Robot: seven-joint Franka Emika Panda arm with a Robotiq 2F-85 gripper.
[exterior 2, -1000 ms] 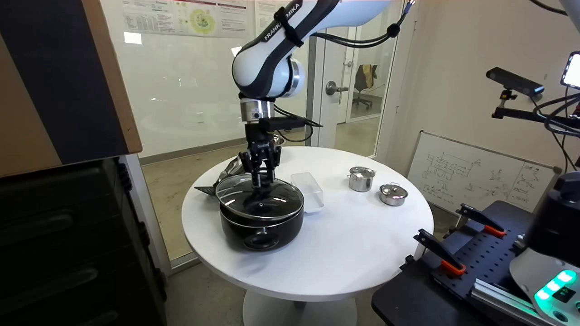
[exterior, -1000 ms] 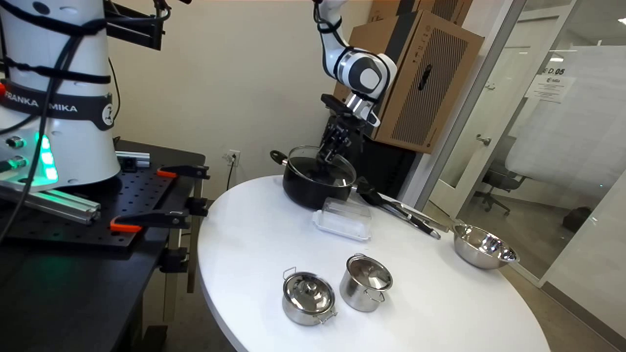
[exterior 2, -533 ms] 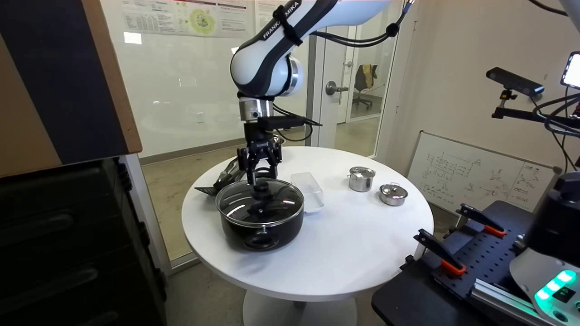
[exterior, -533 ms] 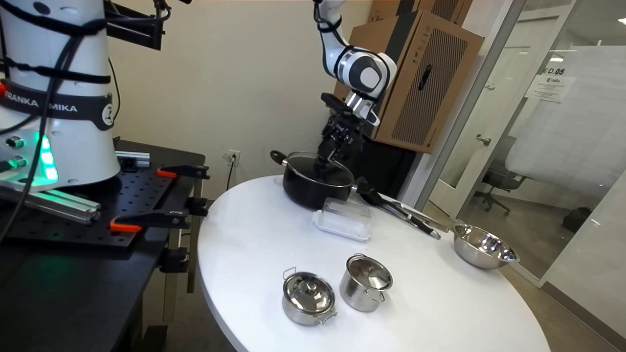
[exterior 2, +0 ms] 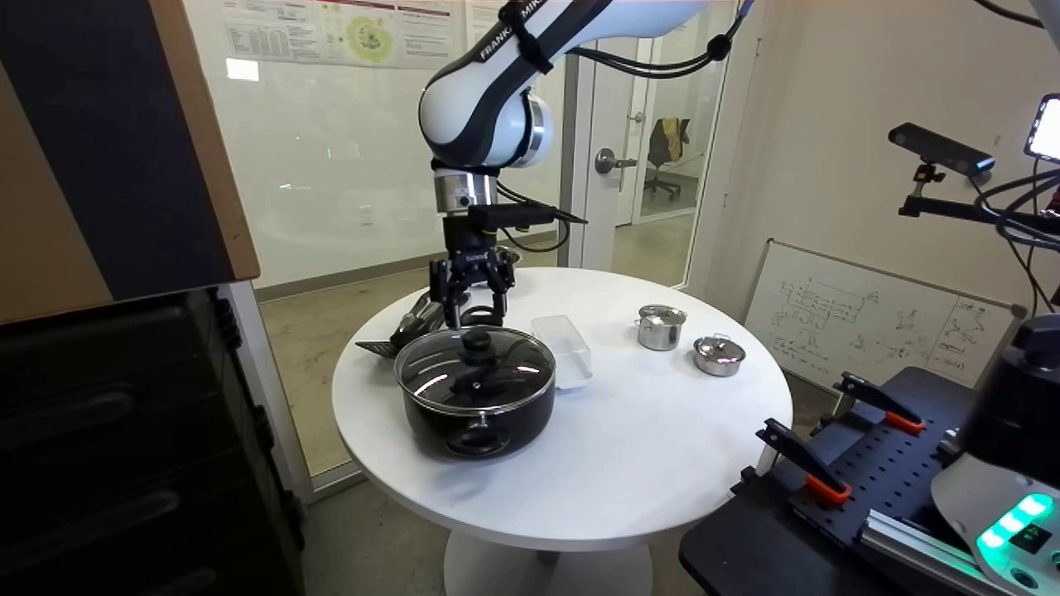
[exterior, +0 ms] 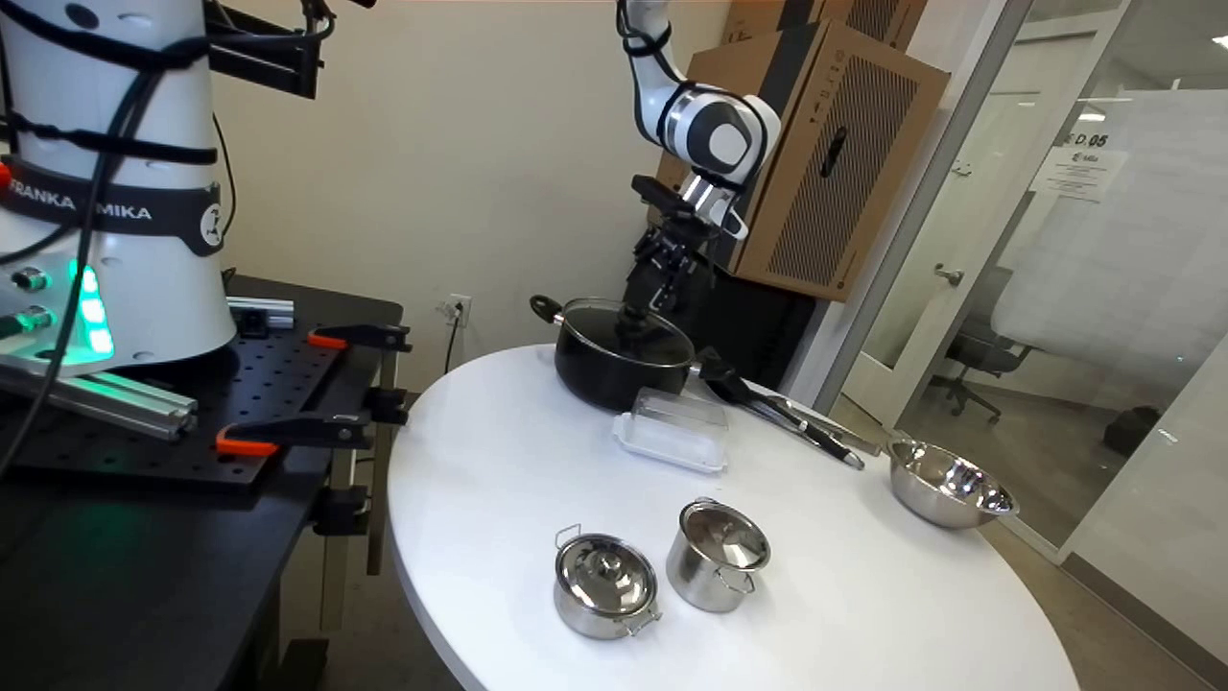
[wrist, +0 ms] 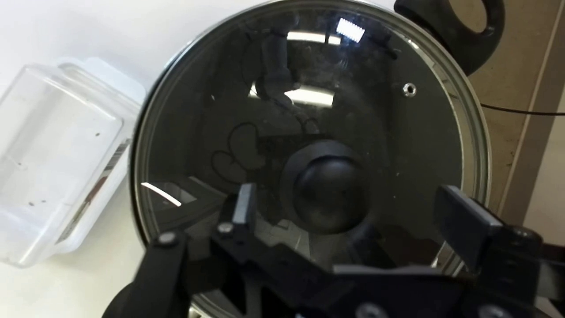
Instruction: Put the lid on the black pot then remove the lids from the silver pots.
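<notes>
The clear glass lid (exterior 2: 523,368) lies flat on the black pot (exterior 2: 530,420). It also shows in the wrist view (wrist: 388,132), with its black knob (wrist: 331,194) between and below my fingers. My gripper (wrist: 354,204) is open and empty. In an exterior view the gripper (exterior 2: 474,314) is just above and behind the knob, apart from it. Two silver pots, a short one (exterior: 583,617) and a taller one (exterior: 696,574), stand together across the table. A small steel lid (exterior: 606,576) sits on the short pot, and another steel lid (exterior: 729,537) on the taller one.
A clear plastic container (exterior: 676,427) stands close beside the black pot. Black-handled utensils (exterior: 767,408) lie by the pot's far side. A silver bowl-shaped pan (exterior: 950,489) is near the table edge. Cardboard boxes (exterior: 835,163) rise behind the arm.
A second ago the gripper was shut on the knob, with the lid tilted and partly above the pot. The lid dropped flat onto the pot, the fingers opened, and the gripper rose slightly.
</notes>
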